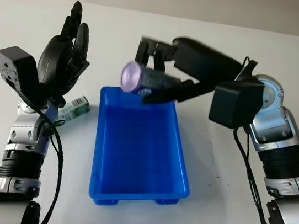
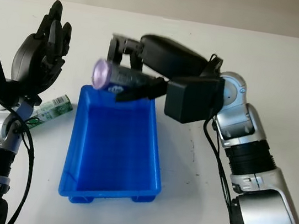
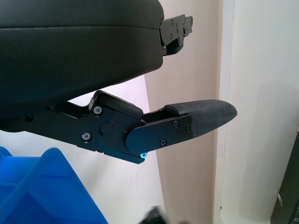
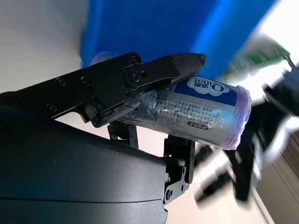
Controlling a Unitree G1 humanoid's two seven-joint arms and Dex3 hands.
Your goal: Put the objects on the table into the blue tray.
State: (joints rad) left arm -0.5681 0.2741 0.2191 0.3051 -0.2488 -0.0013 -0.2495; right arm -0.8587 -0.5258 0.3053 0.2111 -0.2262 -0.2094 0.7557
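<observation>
gripping a plastic-wrapped roll (image 1: 143,79), the right hand (image 1: 163,75) hangs above the far end of the blue tray (image 1: 179,155). roll lies on its side in the grasp, lilac-purple end (image 1: 131,75) turned toward the robot's left, body silver and blue. right wrist view: 1 black finger (image 4: 154,72) lies along the roll's side, other fingers (image 4: 180,151) press from the opposite side; printed label (image 4: 205,85) and purple-wrapped end readable there. roll is off the table and not touching the tray.

tray sits on the white table (image 1: 224,212), long axis running away from the robot; its floor is bare blue.

left hand (image 1: 65,58) is raised over the table to the left of the tray, palm upright, fingers (image 1: 82,38) extended and released, holding nothing. left wrist view: 1 padded fingertip (image 3: 205,116) reaches out straight with nothing against it, a corner of the tray (image 3: 51,196) below the hand shell.

small green-and-white box (image 1: 75,107) lies on the table between the left arm and the tray's left wall, near that wall but not touching it, partly hidden behind the left forearm. print on the box too small to read.

black cables (image 1: 252,176) hang along the right forearm on the tray's right side.
</observation>
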